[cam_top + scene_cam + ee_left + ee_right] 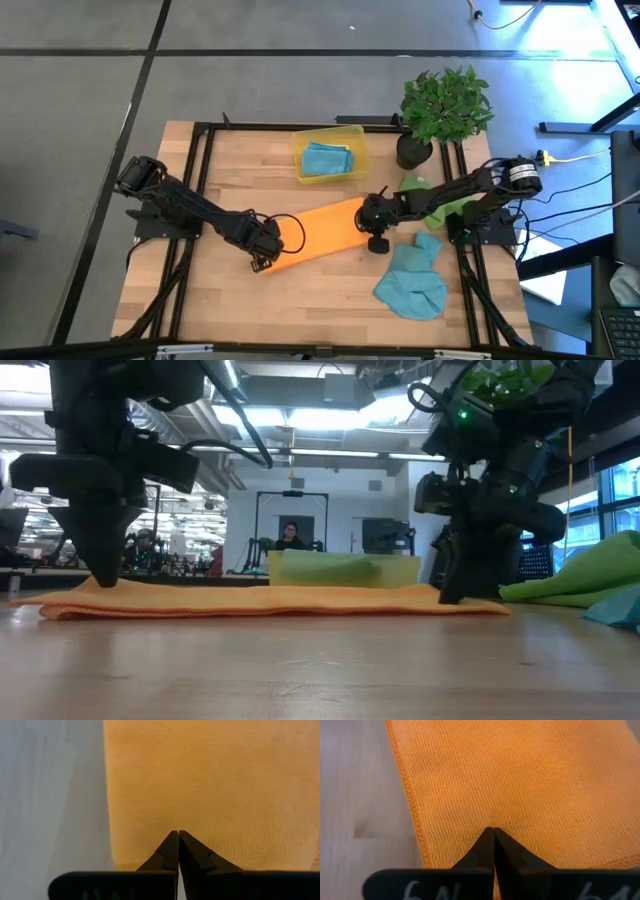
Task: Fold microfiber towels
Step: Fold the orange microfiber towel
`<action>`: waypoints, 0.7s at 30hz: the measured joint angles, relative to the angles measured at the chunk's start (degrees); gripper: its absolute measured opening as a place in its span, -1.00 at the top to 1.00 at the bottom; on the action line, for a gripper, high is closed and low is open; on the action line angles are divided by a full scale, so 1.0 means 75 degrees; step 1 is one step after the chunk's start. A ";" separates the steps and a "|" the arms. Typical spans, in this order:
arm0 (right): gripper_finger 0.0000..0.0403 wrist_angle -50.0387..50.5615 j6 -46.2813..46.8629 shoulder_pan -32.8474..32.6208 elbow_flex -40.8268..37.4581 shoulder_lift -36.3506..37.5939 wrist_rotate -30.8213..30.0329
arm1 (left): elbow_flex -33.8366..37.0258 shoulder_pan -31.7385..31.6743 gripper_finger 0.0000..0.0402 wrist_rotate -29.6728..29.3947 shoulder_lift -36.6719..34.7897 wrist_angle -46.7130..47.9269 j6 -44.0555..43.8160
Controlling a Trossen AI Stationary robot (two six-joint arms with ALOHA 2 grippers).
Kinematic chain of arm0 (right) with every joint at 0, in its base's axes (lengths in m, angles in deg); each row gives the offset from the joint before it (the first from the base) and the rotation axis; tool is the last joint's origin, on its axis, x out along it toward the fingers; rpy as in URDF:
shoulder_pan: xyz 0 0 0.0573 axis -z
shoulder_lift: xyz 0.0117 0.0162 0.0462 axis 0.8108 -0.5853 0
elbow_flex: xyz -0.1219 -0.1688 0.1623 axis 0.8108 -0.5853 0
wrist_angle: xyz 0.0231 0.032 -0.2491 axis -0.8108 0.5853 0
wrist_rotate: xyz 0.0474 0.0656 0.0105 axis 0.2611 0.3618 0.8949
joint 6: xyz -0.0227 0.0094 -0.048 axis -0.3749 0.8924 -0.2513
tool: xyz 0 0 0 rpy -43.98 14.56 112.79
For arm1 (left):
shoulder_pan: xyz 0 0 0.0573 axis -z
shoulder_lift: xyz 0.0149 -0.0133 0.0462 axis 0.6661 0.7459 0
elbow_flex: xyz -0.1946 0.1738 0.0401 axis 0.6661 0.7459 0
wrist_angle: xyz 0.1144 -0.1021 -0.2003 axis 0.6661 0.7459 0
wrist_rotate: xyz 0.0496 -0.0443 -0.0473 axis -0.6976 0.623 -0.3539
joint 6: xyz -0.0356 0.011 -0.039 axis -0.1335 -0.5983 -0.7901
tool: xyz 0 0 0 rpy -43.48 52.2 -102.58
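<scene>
Orange towel [320, 232]: laid flat on the table [210, 300].
Left tool [262, 262]: closed, pressed on one towel end.
Right tool [368, 222]: closed, pressed on the other end.

A wooden table [230, 170] is standing on a grey floor [80, 90]. A yellow plastic bin [358, 150] is sitting at the far middle of the table. A potted plant [440, 110] is standing to the right of the bin, at the far right. A person [291, 536] is sitting in the room beyond.
</scene>
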 joint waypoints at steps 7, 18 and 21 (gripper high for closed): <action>0.98 -0.0343 -0.0032 0.0173 -0.0204 0.0017 -0.0128 | 0.0009 0.0216 0.99 0.0149 0.0000 -0.0397 -0.0122; 0.96 -0.0563 -0.0442 0.0828 -0.0238 -0.0003 -0.0224 | 0.0012 0.0640 0.98 0.0302 0.0514 -0.1779 -0.0146; 0.92 -0.0649 -0.0601 0.1074 -0.0247 -0.0006 -0.0230 | -0.0021 0.0723 0.99 0.0417 0.0814 -0.2591 -0.0124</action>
